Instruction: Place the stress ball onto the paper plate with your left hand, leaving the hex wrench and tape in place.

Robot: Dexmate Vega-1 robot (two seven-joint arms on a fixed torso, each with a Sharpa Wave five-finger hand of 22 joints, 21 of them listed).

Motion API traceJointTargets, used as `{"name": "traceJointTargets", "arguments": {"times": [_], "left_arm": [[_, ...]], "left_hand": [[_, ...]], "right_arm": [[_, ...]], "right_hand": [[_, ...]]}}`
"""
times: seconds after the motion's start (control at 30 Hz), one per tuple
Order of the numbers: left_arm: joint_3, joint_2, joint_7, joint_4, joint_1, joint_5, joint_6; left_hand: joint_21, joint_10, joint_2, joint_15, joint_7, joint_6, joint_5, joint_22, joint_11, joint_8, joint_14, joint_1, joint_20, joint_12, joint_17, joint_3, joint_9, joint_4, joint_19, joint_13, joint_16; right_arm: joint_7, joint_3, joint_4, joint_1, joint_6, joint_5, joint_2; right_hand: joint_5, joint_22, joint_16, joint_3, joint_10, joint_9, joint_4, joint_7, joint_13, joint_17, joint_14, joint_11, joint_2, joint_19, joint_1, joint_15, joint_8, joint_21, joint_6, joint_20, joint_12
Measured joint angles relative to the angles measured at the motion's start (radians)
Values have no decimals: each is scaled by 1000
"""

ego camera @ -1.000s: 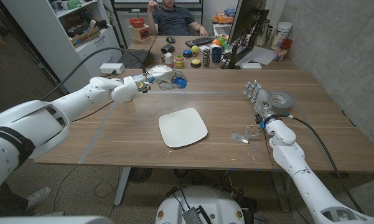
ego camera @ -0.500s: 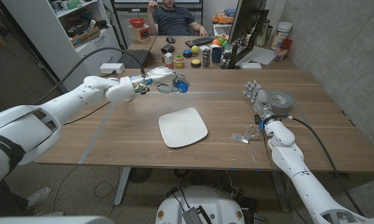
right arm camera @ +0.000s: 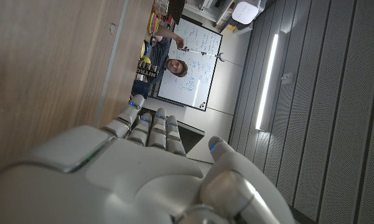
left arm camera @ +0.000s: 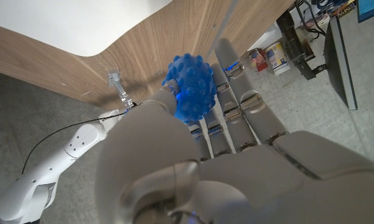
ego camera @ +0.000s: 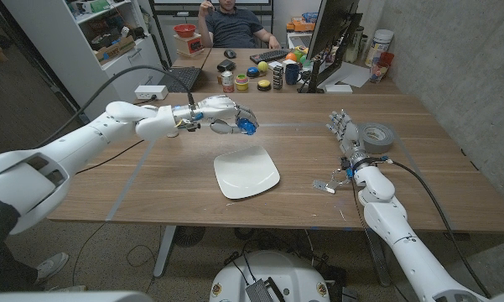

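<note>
Ball: we see the blue knobbly rubber stress ball [ego camera: 247,127] pinched in the fingers [left arm camera: 239,102] of the white left hand [ego camera: 222,114], held off the wooden table [ego camera: 151,180], just short of the far edge of the white square paper plate [ego camera: 246,171].
Change: over the last second we watched the left hand carry the ball from well beyond the plate's far left corner towards the plate; the plate has kept its place.
Meaning: we judge the pickup done and the carry nearly over; what we have left is a short reach over the plate's middle, a lowering, and a release.
Right hand: we see the white right hand [ego camera: 345,132] standing to the right of the plate, its fingers straight and side by side, holding nothing.
Tape: we find the grey roll of duct tape [ego camera: 377,137] just beyond the right hand from the plate, where it was a second ago.
Wrench: we find the small metal hex wrench [ego camera: 327,184] lying near the plate's right edge, unmoved.
Risk: we judge the ball may roll on the shallow plate if released from too high.
</note>
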State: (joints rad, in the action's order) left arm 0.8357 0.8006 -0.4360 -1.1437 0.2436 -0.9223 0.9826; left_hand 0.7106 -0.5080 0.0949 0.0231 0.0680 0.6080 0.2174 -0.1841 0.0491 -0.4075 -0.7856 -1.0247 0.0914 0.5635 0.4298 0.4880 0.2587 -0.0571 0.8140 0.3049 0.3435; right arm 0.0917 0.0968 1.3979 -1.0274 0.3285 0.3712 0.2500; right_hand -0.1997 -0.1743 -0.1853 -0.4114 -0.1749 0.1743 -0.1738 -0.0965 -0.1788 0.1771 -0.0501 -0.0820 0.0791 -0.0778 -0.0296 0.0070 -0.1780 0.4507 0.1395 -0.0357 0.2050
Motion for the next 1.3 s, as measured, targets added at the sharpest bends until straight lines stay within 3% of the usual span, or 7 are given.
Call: {"name": "traceJointTargets", "arguments": {"times": [0.53,1.3], "left_arm": [[-77,34,1,-62,54,-70,101],[-110,53,76,-86,85,-93,113]], "left_hand": [[0,2,0,-2,0,0,0,0,2,-9,-2,0,-3,0,0,4,3,-4,-3,0,-7],[8,3,-4,-3,2,2,1,-5,3,-14,-3,-4,-6,3,1,-2,4,-9,-5,0,-31]], "right_arm": [[-33,26,36,-12,2,-16,12],[-55,42,62,-12,-6,-22,30]], "right_hand": [[0,0,0,0,0,0,0,0,0,0,0,0,0,0,0,0,0,0,0,0,0],[0,0,0,0,-11,0,0,0,0,0,-4,0,0,-5,0,-4,0,-4,0,-6,0]]}}
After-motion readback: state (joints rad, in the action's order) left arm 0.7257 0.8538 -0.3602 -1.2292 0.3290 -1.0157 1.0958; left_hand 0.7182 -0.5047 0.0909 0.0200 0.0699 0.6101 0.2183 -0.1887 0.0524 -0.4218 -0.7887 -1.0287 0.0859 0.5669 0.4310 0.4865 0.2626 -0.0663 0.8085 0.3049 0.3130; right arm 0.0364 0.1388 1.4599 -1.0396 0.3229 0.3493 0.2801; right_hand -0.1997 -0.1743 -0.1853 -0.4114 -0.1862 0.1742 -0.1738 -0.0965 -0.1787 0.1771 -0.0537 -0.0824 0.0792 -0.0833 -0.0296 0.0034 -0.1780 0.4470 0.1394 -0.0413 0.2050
